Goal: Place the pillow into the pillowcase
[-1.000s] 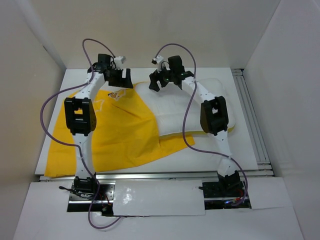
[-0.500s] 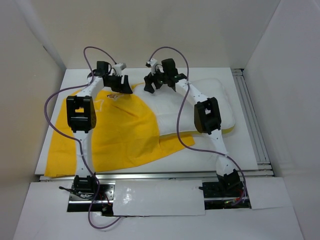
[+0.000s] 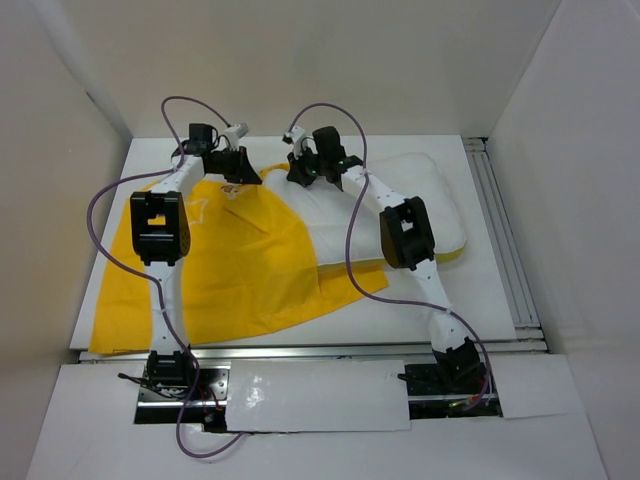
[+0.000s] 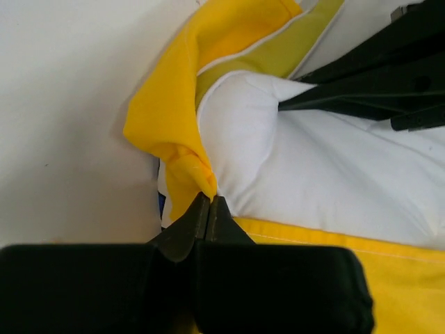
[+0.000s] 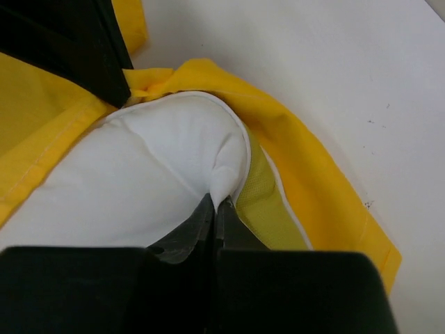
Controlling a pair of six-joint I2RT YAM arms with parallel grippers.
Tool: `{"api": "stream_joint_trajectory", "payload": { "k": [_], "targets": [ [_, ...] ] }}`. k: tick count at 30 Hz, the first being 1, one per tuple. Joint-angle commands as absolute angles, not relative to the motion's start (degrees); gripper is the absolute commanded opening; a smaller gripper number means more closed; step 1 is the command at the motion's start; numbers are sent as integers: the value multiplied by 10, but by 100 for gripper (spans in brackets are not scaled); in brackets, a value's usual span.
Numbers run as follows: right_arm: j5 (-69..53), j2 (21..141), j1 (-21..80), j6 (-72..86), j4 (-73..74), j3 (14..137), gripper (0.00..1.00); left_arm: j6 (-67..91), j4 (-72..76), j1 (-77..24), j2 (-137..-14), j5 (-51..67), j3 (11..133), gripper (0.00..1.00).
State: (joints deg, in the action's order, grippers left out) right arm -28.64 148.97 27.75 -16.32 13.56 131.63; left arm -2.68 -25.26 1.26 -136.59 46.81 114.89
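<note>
Yellow fabric pillowcase [image 3: 225, 285] lies spread over the left half of the white table [image 3: 500, 290], its hem close to the near edge. Large white quilted pillow [image 3: 425, 190] lies right of centre toward the far edge, its left corner within the case's opening, with yellow cloth on both sides of it. Both arms rise from the near-edge bases, elbows raised, wrists converging at centre near the far edge. Left gripper [image 4: 209, 202] is clenched on a fold of the pillowcase rim. Right gripper [image 5: 215, 203] is clenched on the pillow's white corner, beside a yellowish-green band.
</note>
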Motion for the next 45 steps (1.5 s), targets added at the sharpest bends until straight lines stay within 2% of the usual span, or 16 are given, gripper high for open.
{"api": "stream_joint_trajectory", "payload": {
  "k": [1, 4, 8, 11, 19, 26, 29, 32, 38, 45],
  "targets": [
    [-275, 1470, 283, -191, 201, 1288, 0, 30, -194, 14, -1340, 487, 1170, 0],
    [-286, 1417, 283, -199, 201, 1243, 0, 67, -179, 14, -1316, 438, 1186, 0],
    [-334, 1282, 283, -193, 138, 1097, 0, 86, -179, 8, -1293, 412, 1208, 0],
    [-353, 1227, 288, -187, 97, 1017, 0, 94, -179, 1, -1278, 422, 1208, 0],
    [-426, 1208, 317, -180, 124, 1019, 0, 68, -197, -66, -1205, 411, 1194, 0],
    [-389, 1144, 330, -75, -46, 954, 0, 78, -228, -101, -1192, 343, 1215, 0],
    [-374, 1087, 324, -47, -127, 886, 0, 99, -254, -101, -1212, 277, 1240, 0],
    [-379, 1035, 324, -37, -144, 826, 0, 124, -276, -94, -1243, 233, 1277, 0],
    [-432, 1040, 331, -26, -160, 823, 0, 125, -260, -98, -1251, 317, 1280, 0],
    [-386, 1127, 344, -3, -154, 893, 0, 83, -260, -176, -1223, 269, 1268, 0]
  ]
}}
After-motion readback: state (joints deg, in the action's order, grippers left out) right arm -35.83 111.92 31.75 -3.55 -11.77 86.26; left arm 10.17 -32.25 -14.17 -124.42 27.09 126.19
